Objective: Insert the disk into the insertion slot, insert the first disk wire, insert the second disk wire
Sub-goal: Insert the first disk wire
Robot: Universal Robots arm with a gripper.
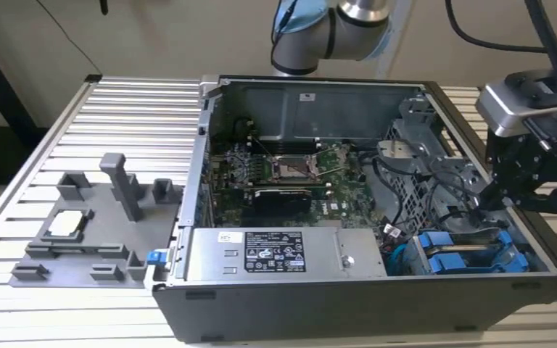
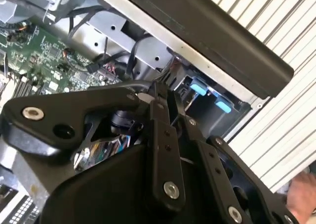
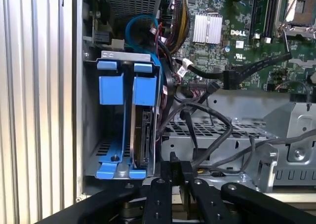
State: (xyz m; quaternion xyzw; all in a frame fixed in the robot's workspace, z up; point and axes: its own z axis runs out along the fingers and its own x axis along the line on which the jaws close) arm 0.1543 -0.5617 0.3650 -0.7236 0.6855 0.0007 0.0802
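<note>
Gripper (image 3: 178, 164), clenched beside the seated disk (image 3: 144, 135), would do best pushing the black wire (image 3: 191, 135) straight in, I judged.

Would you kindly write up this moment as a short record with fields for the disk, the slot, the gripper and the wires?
disk: silver-grey metal hard drive in a bright blue plastic carrier, seated in the slot
slot: rectangular bay of the light grey metal drive cage, holding two blue carriers side by side
gripper: black gripper, close to the bay's end, next to the wires
wires: loose black wires, bundled beside the disk; connection to it not discernible
</note>
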